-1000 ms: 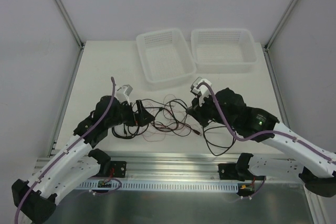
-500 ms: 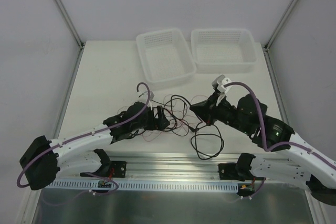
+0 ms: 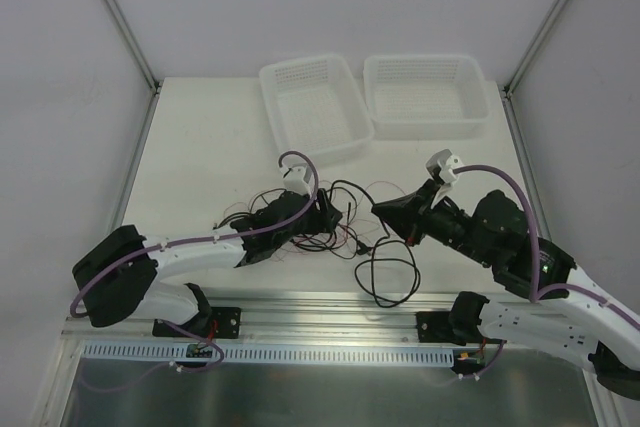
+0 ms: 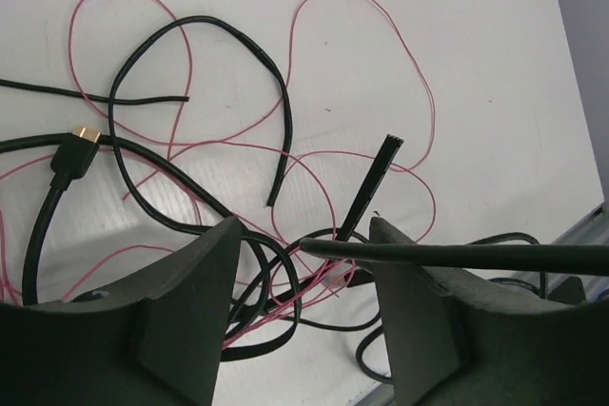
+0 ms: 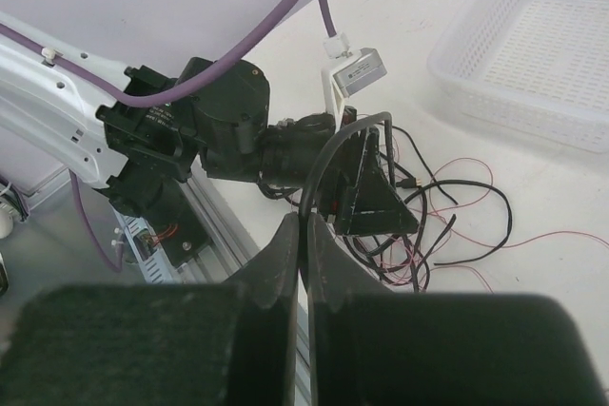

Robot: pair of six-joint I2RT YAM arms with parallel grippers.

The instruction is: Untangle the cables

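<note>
You have a white table (image 3: 200, 147) in front of you. Two white baskets sit side by side at its 12 o'clock end, the left basket (image 3: 318, 146) tilted a bit and the right basket (image 3: 430, 127) straight. The left arm (image 3: 190, 247) lies low and reaches in from 8 o'clock. The right arm (image 3: 520, 257) reaches in from 4 o'clock.

The cables (image 3: 335, 222) lie in a messy pile near the middle of the table, toward 6 o'clock. Black ones and thin red ones cross over each other. One black loop (image 3: 390, 272) spills out at 5 o'clock of the pile.

Your left gripper (image 4: 303, 235) sits over the pile with its fingers apart, not grabbing, and wires run between them. Your right gripper (image 5: 303, 221), at 3 o'clock of the pile, is squeezed tight on one black cable. A plug (image 4: 74, 154) with a gold tip lies flat.
</note>
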